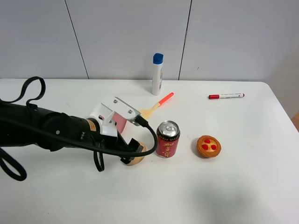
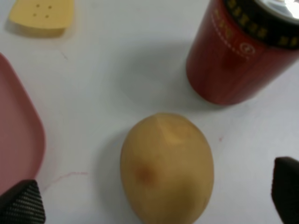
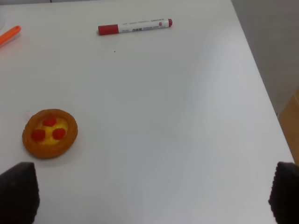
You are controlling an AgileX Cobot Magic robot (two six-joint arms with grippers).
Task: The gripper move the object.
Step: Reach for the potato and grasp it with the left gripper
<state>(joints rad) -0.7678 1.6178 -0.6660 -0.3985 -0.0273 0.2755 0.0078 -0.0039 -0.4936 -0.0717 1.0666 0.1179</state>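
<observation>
Potato (image 2: 167, 170) lies on the white counter (image 1: 224, 186), just beside a red drink can (image 2: 238, 51) but not touching it, on the side toward my L arm. A pink tray (image 2: 18, 135) sits near, also not touching.

My L fingers (image 2: 23, 205) stand apart, one tip on either side of the potato w/ counter showing in both gaps: straddling, not clamped. Its long axis runs crosswise to the line btwn my tips, so a squeeze would meet the narrow waist, not the ends. I judge that a good line for the grasp. In the high cam, the L arm reaches in low and hides most of the potato.

My R fingers (image 3: 18, 191) are also apart and hold nothing. They hang over bare counter near a fruit tart (image 3: 49, 133) and a red marker (image 3: 134, 26), well apart from the potato, w/ the can btwn. L is plainly the nearer arm. Next move, as I read it: bring the open L fingers further down around the potato, then close evenly w/o nudging the can.
</observation>
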